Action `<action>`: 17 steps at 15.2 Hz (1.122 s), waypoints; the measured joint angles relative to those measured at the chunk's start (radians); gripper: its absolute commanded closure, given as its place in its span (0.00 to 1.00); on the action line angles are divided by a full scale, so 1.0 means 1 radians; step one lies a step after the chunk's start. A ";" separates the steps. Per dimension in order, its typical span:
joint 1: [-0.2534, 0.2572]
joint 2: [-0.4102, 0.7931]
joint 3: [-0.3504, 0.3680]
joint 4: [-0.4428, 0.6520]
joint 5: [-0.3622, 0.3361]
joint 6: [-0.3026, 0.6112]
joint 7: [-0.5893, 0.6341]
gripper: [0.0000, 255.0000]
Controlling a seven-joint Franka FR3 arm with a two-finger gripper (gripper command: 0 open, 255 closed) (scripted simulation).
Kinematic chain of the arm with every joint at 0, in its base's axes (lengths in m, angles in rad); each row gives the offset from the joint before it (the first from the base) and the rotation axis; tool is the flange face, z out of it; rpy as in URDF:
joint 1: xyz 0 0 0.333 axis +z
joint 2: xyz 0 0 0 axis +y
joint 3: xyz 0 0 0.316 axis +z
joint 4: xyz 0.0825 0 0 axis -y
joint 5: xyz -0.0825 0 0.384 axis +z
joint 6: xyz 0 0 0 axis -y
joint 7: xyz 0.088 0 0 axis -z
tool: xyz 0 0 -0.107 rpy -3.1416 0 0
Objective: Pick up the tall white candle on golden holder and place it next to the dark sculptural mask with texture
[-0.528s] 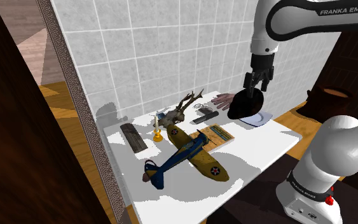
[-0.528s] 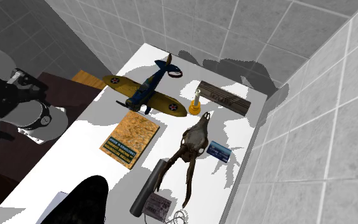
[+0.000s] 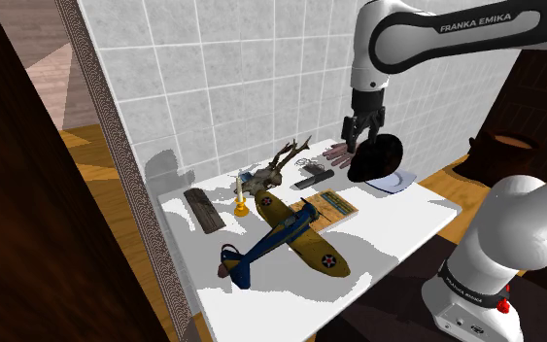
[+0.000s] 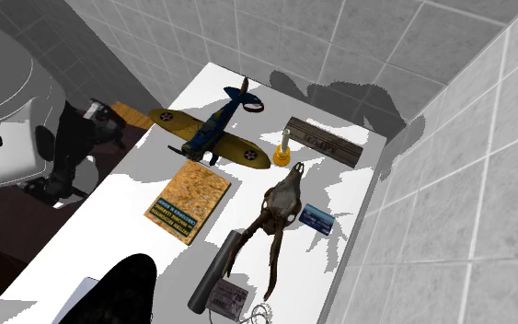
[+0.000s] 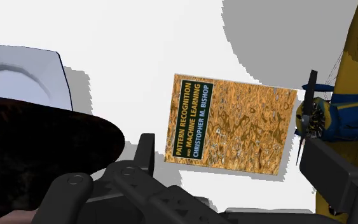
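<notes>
The white candle on its golden holder [image 3: 239, 195] [image 4: 284, 147] stands upright at the back of the white table [image 3: 397, 228], between an antlered skull and a dark slab. The dark textured mask [image 3: 379, 158] [image 4: 124, 289] [image 5: 25, 149] rests on a white plate [image 3: 403, 182] [image 5: 15, 76] at the table's end in the shoulder view's right. My gripper [image 3: 359, 144] [image 5: 234, 167] hangs open in the air just beside the mask, above the table and far from the candle. Nothing is between its fingers; a book lies below them.
A yellow and blue toy plane [image 3: 286, 233] [image 4: 209, 138] [image 5: 352, 95] fills the table's middle. The orange book [image 3: 331, 206] [image 4: 188, 204] [image 5: 231, 124], the antlered skull [image 3: 276, 171] [image 4: 280, 207], the dark slab [image 3: 205, 209] [image 4: 321, 140] and a black stick [image 4: 215, 269] lie around it. A tiled wall [image 3: 261, 68] backs the table.
The arm has swung toward the shoulder view's left, carrying the gripper from over the mask and plate to the mask's side nearer the book. No object has moved.
</notes>
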 measured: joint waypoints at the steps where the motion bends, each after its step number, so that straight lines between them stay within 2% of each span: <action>1: 0.009 0.028 0.009 0.008 0.007 0.024 0.004 0.00; 8: 0.059 0.244 0.062 0.119 0.034 0.155 0.016 0.00; 17: 0.111 0.545 0.124 0.356 0.027 0.254 0.035 0.00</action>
